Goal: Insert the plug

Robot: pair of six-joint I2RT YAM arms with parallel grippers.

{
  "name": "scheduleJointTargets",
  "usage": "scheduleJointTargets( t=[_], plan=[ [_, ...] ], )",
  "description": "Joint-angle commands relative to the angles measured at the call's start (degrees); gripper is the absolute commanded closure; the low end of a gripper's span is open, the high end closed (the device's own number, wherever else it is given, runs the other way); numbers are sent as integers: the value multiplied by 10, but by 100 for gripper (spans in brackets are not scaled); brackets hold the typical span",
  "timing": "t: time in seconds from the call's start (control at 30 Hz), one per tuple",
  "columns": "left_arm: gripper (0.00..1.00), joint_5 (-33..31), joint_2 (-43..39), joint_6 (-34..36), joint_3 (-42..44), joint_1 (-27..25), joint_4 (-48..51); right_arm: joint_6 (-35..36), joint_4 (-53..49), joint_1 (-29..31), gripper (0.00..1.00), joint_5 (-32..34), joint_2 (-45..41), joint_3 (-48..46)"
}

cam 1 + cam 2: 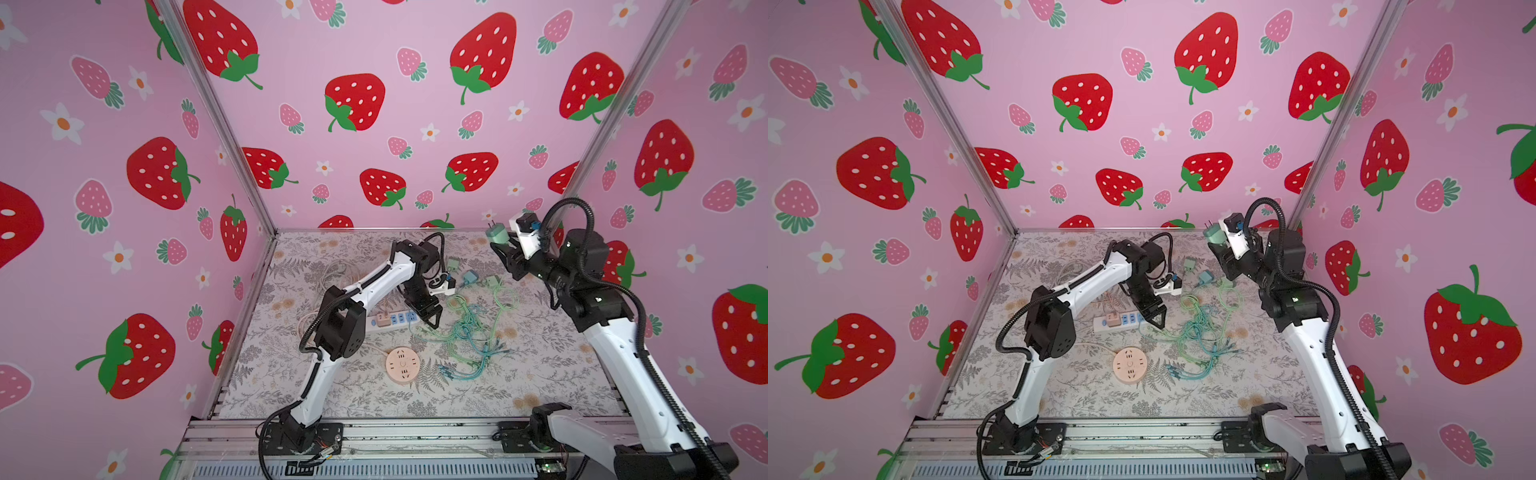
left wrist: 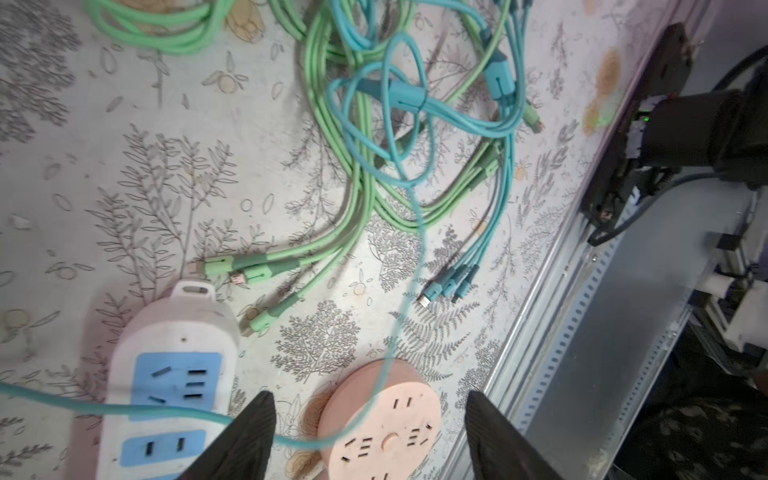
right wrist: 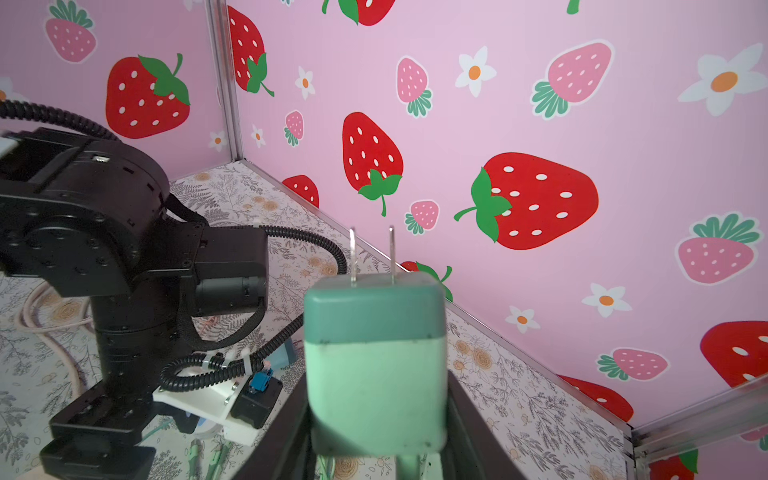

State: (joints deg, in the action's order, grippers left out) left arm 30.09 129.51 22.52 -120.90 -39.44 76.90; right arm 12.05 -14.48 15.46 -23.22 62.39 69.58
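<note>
The right gripper (image 3: 376,419) clamps the two-tone green plastic plug (image 3: 374,332), blades pointing away from the grip (toward the back wall), high and well apart from the white power strip with blue sockets (image 1: 395,319). The left gripper (image 2: 370,419), spread wide, hangs above the strip's end; a teal cable (image 2: 174,412) seems to cross beneath it.

Cable tangle (image 1: 467,328) close beside the power strip (image 1: 399,319); bare tabletop (image 1: 540,374) around the round socket (image 1: 402,364).

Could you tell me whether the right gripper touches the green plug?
Touching: the right wrist view shows the right gripper clamped against both sides of the green plug.
</note>
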Motion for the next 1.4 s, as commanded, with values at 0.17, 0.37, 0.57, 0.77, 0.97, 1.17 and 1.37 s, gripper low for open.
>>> scheduleJointTargets(
  t=[0.17,0.37,0.57,0.77,0.97,1.17,1.37],
  plan=[
    [24,95,-49,-22,19,5,-30,-2,10,2,81,-54,11,-12],
    [23,129,-175,-209,145,59,-282,19,2,24,81,-65,22,-14],
    [19,160,-288,-321,245,109,-434,37,11,61,81,-41,35,-19],
    [18,224,-369,-423,310,134,-571,81,0,127,81,-19,60,-16],
    [18,272,-380,-456,307,138,-583,106,5,181,81,4,72,-12],
    [20,295,-367,-468,303,137,-581,118,0,208,81,24,83,-4],
    [31,306,-349,-458,284,135,-547,128,2,223,81,41,92,6]
  ],
)
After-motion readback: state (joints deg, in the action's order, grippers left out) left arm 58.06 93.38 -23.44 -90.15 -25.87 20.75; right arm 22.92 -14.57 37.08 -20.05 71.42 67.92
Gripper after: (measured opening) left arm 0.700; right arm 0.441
